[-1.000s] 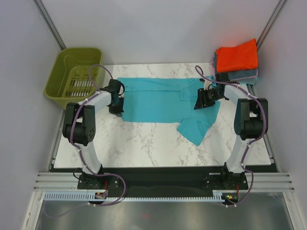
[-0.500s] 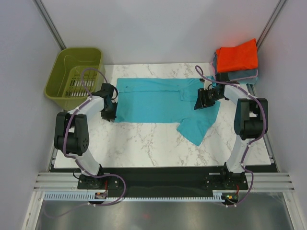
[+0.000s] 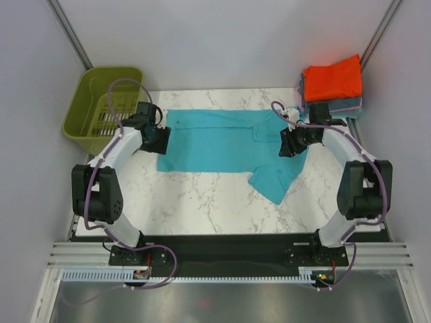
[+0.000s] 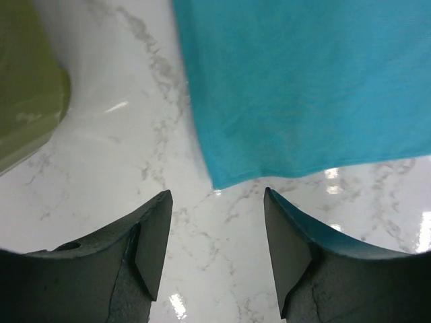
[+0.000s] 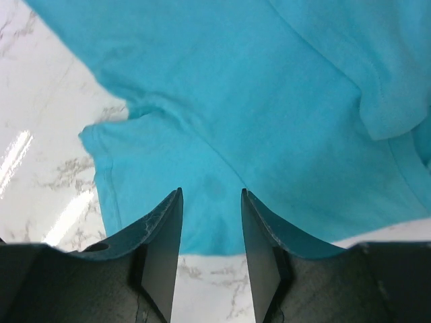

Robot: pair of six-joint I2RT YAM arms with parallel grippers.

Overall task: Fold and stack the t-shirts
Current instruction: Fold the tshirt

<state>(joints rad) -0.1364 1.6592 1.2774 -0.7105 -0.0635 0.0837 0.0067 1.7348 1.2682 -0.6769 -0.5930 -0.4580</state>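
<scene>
A teal t-shirt (image 3: 222,140) lies spread flat across the marble table (image 3: 202,202), with one sleeve (image 3: 275,176) trailing toward the front right. My left gripper (image 3: 157,138) hovers at the shirt's left hem. In the left wrist view the left gripper (image 4: 215,195) is open over bare marble, just short of the hem corner of the teal t-shirt (image 4: 303,87). My right gripper (image 3: 288,144) is over the shirt's right side. The right wrist view shows it (image 5: 211,195) open above the teal cloth (image 5: 222,101), holding nothing. An orange-red folded shirt (image 3: 332,79) rests on a grey-blue one (image 3: 342,105) at the back right.
An olive-green plastic basket (image 3: 104,101) stands on the table's back left corner, close to my left arm, and its wall (image 4: 23,101) shows in the left wrist view. Bare marble fills the front half of the table. Grey walls enclose the cell.
My left gripper has opened and let go of the shirt's left hem, after dragging its lower left corner a little leftward. The right arm's elbow has swung outward to the right.
</scene>
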